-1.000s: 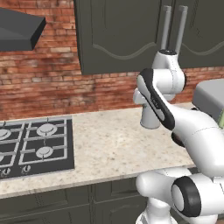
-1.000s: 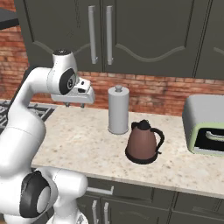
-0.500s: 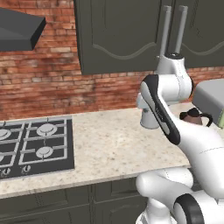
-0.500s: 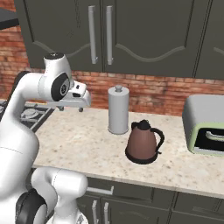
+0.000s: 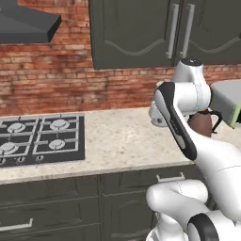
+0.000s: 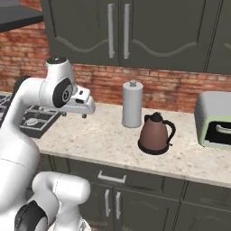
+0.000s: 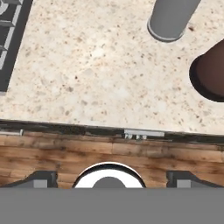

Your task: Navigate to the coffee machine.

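Gripper (image 6: pixel 83 115) hangs over the counter (image 6: pixel 99 140), fingers spread wide apart, nothing held. Right base view shows kettle (image 6: pixel 155 133), paper-towel roll (image 6: pixel 132 104), toaster (image 6: pixel 214 119); left base view adds the cooktop (image 5: pixel 40 139). Coffee machine location: cannot tell. Views have shifted left since earlier.

speckled beige counter (image 6: pixel 101 140), brown kettle (image 6: pixel 154 133) (black handle)
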